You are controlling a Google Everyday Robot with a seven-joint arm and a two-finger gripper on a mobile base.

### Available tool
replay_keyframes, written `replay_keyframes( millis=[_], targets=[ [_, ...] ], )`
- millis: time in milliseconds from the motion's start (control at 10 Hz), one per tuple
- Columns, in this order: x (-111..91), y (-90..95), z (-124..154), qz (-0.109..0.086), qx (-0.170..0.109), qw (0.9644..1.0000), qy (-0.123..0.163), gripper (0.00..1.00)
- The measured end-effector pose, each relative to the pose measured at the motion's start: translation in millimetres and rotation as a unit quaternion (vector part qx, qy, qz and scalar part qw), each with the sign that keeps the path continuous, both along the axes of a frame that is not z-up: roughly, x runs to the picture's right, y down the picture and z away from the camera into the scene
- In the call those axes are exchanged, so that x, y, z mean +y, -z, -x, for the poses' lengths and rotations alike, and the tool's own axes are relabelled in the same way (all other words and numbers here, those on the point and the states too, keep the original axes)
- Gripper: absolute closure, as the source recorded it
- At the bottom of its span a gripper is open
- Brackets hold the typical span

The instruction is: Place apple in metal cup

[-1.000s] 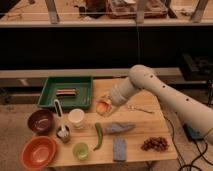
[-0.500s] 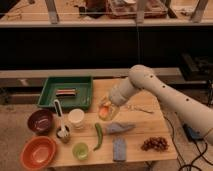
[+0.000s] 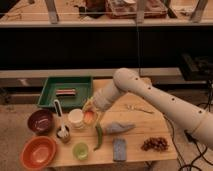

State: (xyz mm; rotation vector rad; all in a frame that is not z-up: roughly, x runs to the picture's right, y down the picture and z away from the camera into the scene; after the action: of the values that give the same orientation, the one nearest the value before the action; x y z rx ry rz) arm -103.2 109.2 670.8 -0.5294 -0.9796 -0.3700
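My gripper [image 3: 90, 113] is shut on the apple [image 3: 89, 116], a small orange-yellow fruit. It holds the apple well above the table, to the right of the tall cream cup [image 3: 76, 119]. The metal cup [image 3: 63, 134] is a short grey cup at the left front of the table, left of and below the gripper. A white utensil [image 3: 58, 111] stands up out of it. The white arm [image 3: 150, 97] reaches in from the right.
A green tray [image 3: 66, 86] is at the back left. A maroon bowl [image 3: 41, 121], an orange bowl [image 3: 38, 152] and a light green cup [image 3: 80, 150] are at the left front. A green pepper [image 3: 99, 136], grey cloth [image 3: 119, 128], blue sponge [image 3: 119, 149], grapes [image 3: 154, 144] and a fork [image 3: 137, 109] lie to the right.
My gripper has carried the apple left, from the middle of the table to beside the cream cup. Nothing else has moved.
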Motion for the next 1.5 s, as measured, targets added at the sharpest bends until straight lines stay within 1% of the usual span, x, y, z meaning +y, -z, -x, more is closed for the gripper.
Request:
replay_keyframes(
  millis=[100,300,400,600,700,900,1100,1300,1400,1500],
  targets=[
    [4.7,10.8,29.8,-0.008,-0.020,0.9997,0.009,0.84],
    [15.2,27.5,74.3,-0.024,-0.043,0.9986,0.019,0.84],
    [26.8,39.1,104.7,-0.035,-0.058,0.9973,0.028,0.84],
    [45.0,51.1,136.0,-0.044,-0.079,0.9952,0.039,0.84],
    [55.2,53.3,148.6,-0.047,-0.088,0.9939,0.046,0.84],
    [61.1,45.8,153.3,-0.044,-0.091,0.9937,0.049,0.84],
    [60.7,27.2,147.7,-0.035,-0.084,0.9947,0.047,0.84],
    [56.0,10.5,136.5,-0.027,-0.074,0.9961,0.038,0.84],
    [55.5,5.5,132.9,-0.024,-0.072,0.9965,0.035,0.83],
    [56.5,2.2,132.5,-0.022,-0.071,0.9967,0.033,0.77]
  ],
)
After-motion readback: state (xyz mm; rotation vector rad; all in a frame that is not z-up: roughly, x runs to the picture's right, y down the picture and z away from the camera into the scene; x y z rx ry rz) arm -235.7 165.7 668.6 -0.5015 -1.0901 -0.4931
